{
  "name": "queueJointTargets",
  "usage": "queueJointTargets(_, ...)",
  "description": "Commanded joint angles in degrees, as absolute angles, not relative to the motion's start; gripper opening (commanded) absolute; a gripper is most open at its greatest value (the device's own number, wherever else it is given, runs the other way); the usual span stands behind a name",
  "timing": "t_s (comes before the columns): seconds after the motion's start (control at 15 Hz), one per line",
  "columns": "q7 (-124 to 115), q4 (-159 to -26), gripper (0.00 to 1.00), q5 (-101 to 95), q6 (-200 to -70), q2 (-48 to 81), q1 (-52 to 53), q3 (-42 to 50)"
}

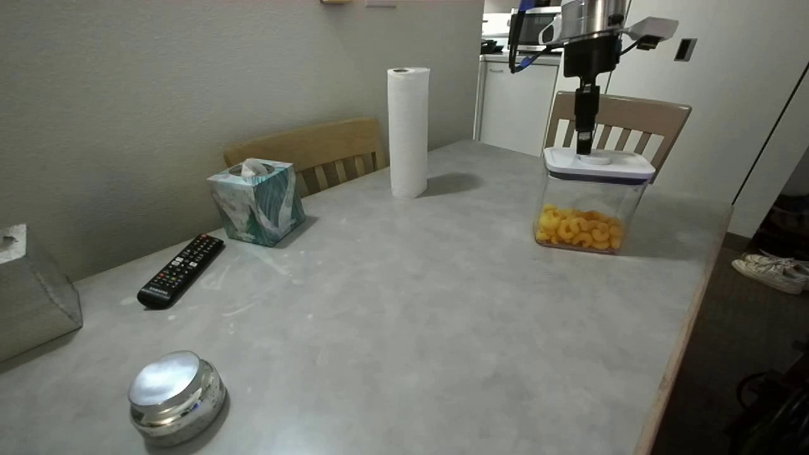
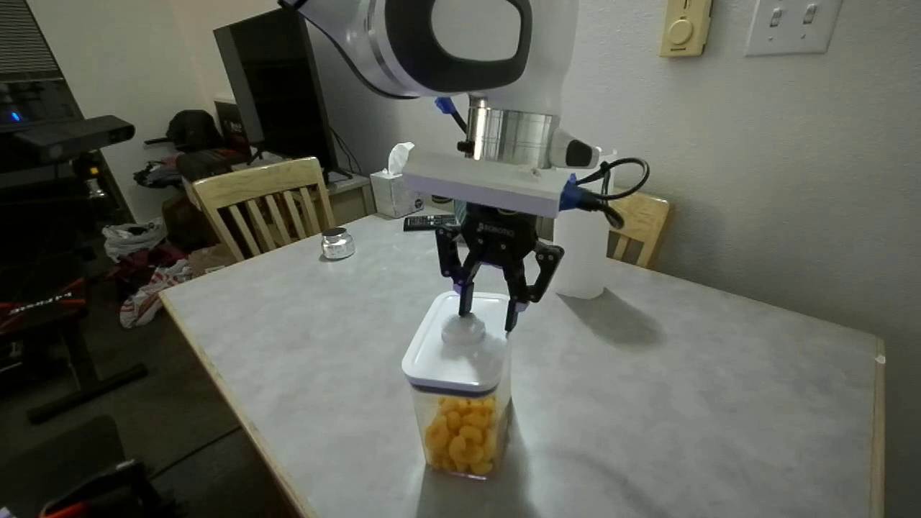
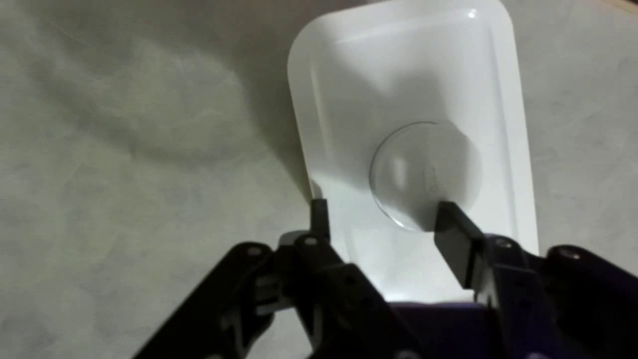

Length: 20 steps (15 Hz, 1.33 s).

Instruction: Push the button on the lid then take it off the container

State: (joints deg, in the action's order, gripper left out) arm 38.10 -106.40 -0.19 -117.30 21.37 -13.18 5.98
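The clear container (image 1: 594, 194) stands upright near the table's edge with yellow-orange snack pieces inside. The white lid (image 2: 450, 365) sits on top of it; it also shows in the wrist view (image 3: 379, 70). The round button (image 3: 421, 167) at the lid's centre stands up above the lid in an exterior view (image 2: 463, 331). My gripper (image 3: 381, 212) is open, pointing down, with nothing between its fingers. In an exterior view (image 2: 488, 321) one fingertip is at the button's edge and the other is over the lid's side edge. I cannot tell whether the fingertip touches the button.
A paper towel roll (image 1: 408, 133) stands toward the wall. A teal tissue box (image 1: 258, 205), a black remote (image 1: 181, 272), a grey tissue box (image 1: 35, 294) and a shiny metal dome (image 1: 177, 398) are farther along the table (image 1: 411, 316). Chairs stand around it.
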Motion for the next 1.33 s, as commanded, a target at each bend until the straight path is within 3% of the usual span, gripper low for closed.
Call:
queueJointTargets(0.0,36.2,-107.5,0.90,-0.1,-116.7,20.9,-13.3,5.3)
queueJointTargets(0.2,34.4,-109.0,1.00,0.1,-117.1,20.2,-13.1,4.9)
queueJointTargets(1.13,22.5,-118.4,1.00,-0.9,-118.6,14.0,-10.7,4.9)
queueJointTargets(1.2,21.5,-119.0,0.82,-1.1,-118.7,13.4,-10.4,5.0)
queueJointTargets(1.27,20.3,-119.3,0.74,-1.1,-118.7,12.9,-10.1,5.1)
